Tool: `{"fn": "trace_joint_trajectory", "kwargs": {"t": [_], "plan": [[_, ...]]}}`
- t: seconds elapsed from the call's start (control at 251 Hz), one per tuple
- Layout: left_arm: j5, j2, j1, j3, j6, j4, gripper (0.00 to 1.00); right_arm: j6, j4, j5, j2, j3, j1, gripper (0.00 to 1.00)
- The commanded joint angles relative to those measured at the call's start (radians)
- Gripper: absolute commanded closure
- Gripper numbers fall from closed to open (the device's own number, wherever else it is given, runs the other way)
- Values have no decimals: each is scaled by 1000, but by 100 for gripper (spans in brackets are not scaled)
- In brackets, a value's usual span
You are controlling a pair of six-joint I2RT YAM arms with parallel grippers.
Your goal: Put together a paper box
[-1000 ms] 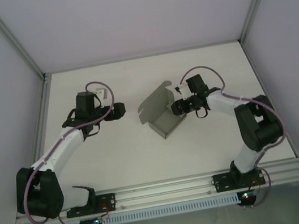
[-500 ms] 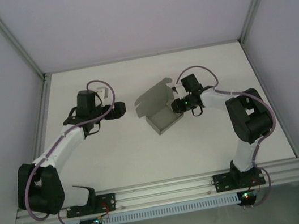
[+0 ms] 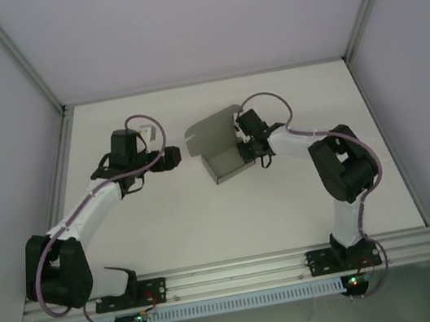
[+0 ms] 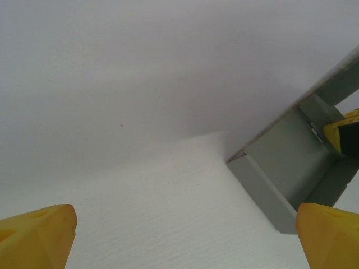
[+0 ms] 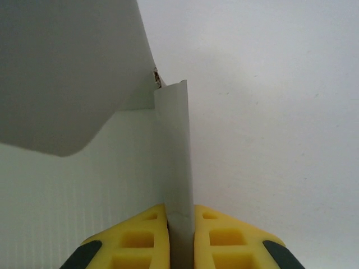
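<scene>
Paper box (image 3: 222, 162) and right gripper (image 3: 243, 141) have shifted toward the left gripper (image 4: 185, 232), which gapes empty. Right wrist view shows fingers (image 5: 143, 232) pinching the box wall.

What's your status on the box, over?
Right gripper shut on paper box side wall. Left gripper open, apart from it. Box half-formed, lid flap up. Nothing between.

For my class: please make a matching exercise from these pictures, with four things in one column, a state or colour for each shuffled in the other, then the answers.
Things
1. left gripper
2. right gripper
3. paper box
4. table

States
A. white
B. grey, one flap raised
C. open, nothing between its fingers
D. shut on the box's side wall

Pairs: 1-C, 2-D, 3-B, 4-A
</scene>
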Motion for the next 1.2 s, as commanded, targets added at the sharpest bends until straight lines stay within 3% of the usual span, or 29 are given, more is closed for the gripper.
{"fn": "trace_joint_trajectory", "kwargs": {"t": [0.0,0.116,0.359,0.499,0.786,0.946,1.197], "plan": [[-20,-32,-8,31,14,-11,0,73,-267,210,111,19,37,91],[-27,-44,-8,29,18,-17,0,110,-339,316,169,82,90,86],[-35,-63,-8,28,23,-27,0,105,-346,267,173,89,88,82],[-36,-69,-8,20,19,-21,0,77,-323,246,176,91,82,100],[-37,-68,-6,29,10,-34,0,100,-333,244,187,124,79,100],[-50,-76,-8,21,5,-36,0,210,-518,424,241,236,81,100],[-62,-88,-10,20,3,-43,0,214,-513,429,269,247,102,100]]}}
